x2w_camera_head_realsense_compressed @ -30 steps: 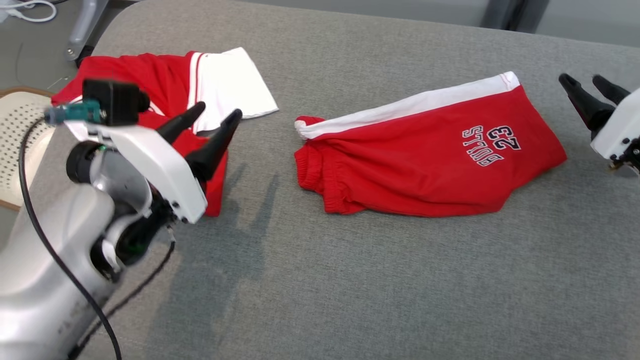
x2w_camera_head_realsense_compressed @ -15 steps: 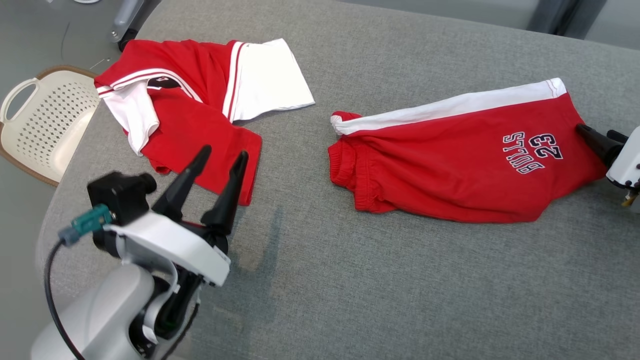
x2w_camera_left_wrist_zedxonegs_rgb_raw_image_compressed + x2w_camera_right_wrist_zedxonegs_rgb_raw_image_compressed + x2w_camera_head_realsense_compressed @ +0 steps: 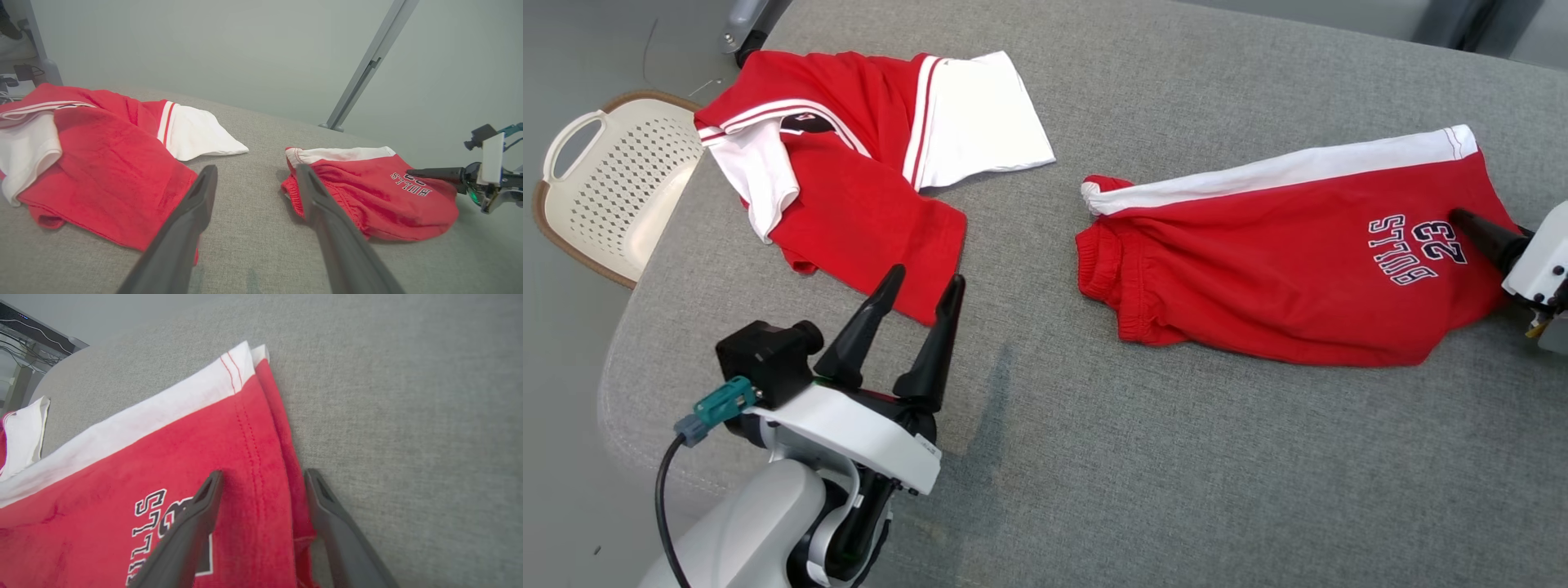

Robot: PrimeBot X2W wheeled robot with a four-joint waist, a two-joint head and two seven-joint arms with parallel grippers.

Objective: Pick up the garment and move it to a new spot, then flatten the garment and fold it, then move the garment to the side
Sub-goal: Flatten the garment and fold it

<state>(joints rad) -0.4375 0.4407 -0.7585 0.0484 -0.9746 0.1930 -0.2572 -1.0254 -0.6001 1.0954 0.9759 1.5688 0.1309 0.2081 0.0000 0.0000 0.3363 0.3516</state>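
One jersey (image 3: pixel 866 204), one shorts (image 3: pixel 1258 278) — one basket (image 3: pixel 621 196).

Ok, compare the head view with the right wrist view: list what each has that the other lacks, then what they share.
Head view: the cream basket beside the grey surface, the open left gripper, and the elastic waistband of the red shorts. Right wrist view: the right gripper open, its fingers astride the shorts' hem edge, and the hem's stitching up close. Shared: the shorts, their BULLS print, the surface, the right gripper.
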